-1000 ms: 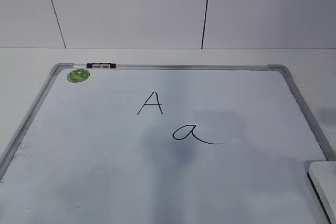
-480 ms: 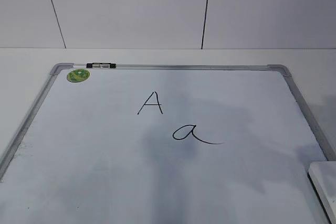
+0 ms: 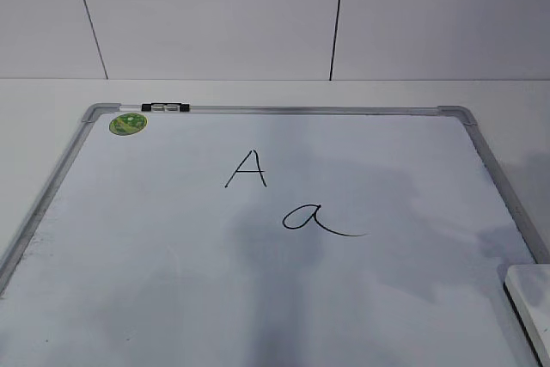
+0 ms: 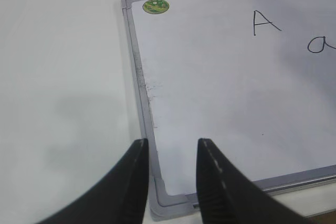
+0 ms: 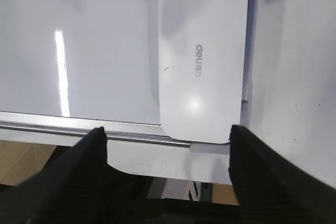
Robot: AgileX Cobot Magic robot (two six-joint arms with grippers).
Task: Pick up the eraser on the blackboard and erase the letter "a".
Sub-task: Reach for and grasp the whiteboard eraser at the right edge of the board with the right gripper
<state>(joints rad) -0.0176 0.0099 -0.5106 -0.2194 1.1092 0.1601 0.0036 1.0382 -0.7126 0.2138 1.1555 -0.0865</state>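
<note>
the right hand, spread wide, hangs over the eraser at the blackboard corner; eraser's long axis runs away from it, between the fingers.

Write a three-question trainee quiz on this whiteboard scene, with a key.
1. True or false: the right gripper is shut on the eraser.
2. Which mark lies nearer the green sticker: A) the capital "A" B) the letter "a"?
3. Fill in: the left gripper hangs open above the blackboard's near ____ corner.

Key: 1 false, it is open, fingers either side, not touching. 2 A. 3 left.
</note>
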